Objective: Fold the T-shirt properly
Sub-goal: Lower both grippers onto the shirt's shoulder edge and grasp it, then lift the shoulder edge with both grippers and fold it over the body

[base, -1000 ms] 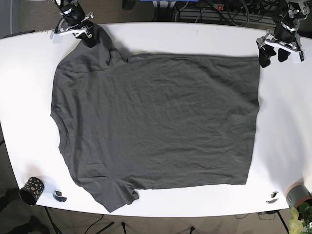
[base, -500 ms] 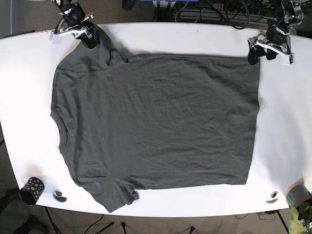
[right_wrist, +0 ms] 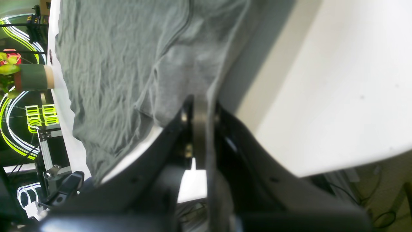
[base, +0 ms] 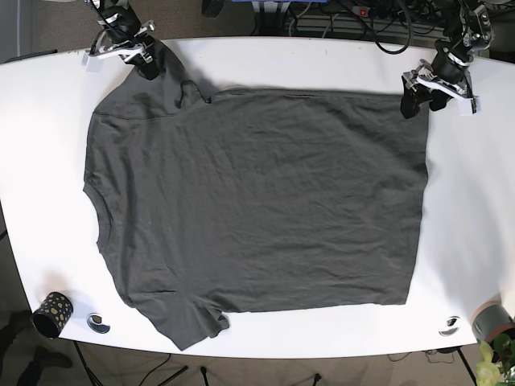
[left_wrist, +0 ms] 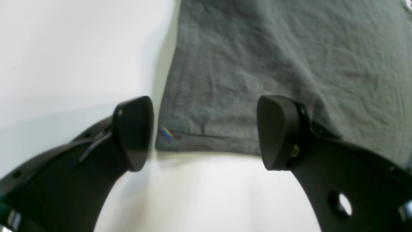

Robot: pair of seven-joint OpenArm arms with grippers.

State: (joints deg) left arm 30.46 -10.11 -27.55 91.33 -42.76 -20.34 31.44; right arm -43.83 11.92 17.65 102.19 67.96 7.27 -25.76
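I see no brand, label or legible writing. The T-shirt (base: 257,205) is dark grey, finely creased woven cloth, lying flat on the smooth white table (base: 338,60). My left gripper (left_wrist: 204,132) stands wide apart, its rounded matte black pads straddling the stitched hem corner directly ahead of it. My right gripper (right_wrist: 201,129) is clamped on a raised sleeve fold of the T-shirt.

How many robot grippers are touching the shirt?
1, maybe 2. The right gripper pinches the T-shirt sleeve; the left gripper sits open around the hem corner, contact unclear.
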